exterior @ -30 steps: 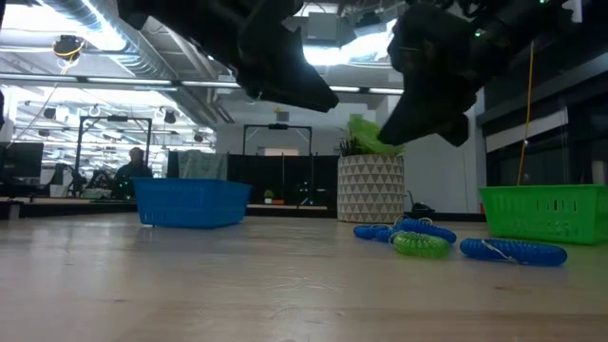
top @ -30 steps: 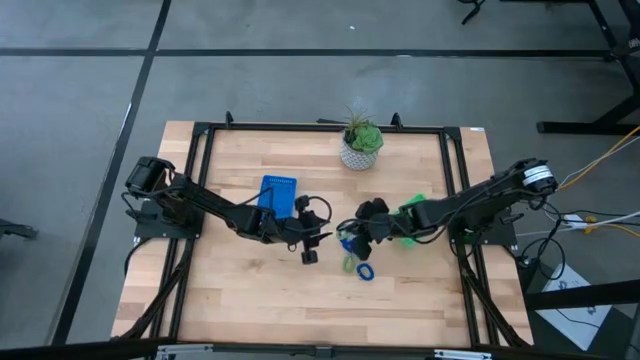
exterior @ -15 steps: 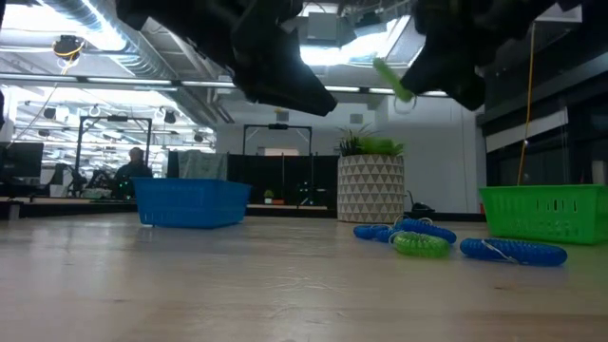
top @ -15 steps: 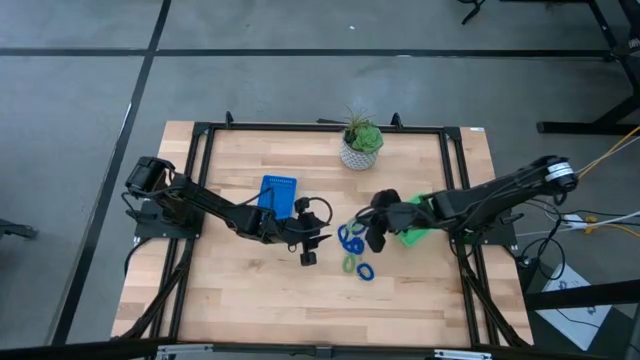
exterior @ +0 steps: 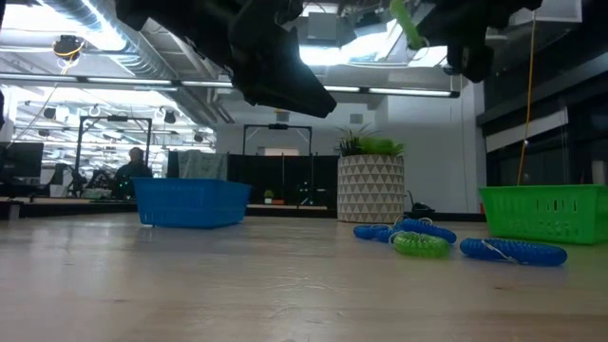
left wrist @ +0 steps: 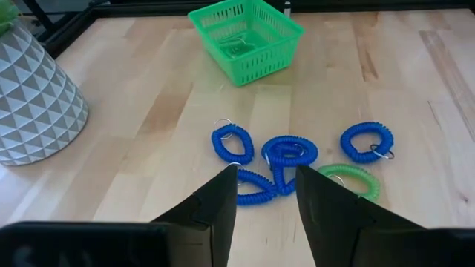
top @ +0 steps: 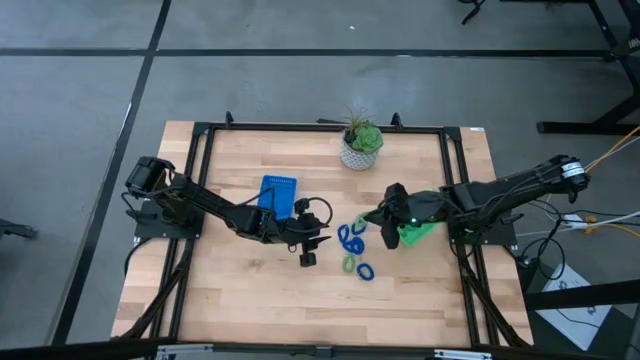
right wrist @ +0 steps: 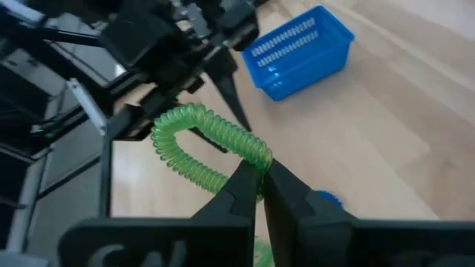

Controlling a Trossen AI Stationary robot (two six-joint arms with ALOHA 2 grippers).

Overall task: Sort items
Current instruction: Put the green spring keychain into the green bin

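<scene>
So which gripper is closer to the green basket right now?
The right. The right gripper, shut on a green coil ring, hovers right beside the green basket. The left gripper hangs on the far side of the ring pile, open.

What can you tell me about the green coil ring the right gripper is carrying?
The green coil ring is a light green spiral loop that looks like springy plastic. The right gripper is shut on one side of it, so the rest of the loop hangs free past the fingertips. It is lifted well above the table, touching nothing else. The low view shows only a short green piece of it.
</scene>
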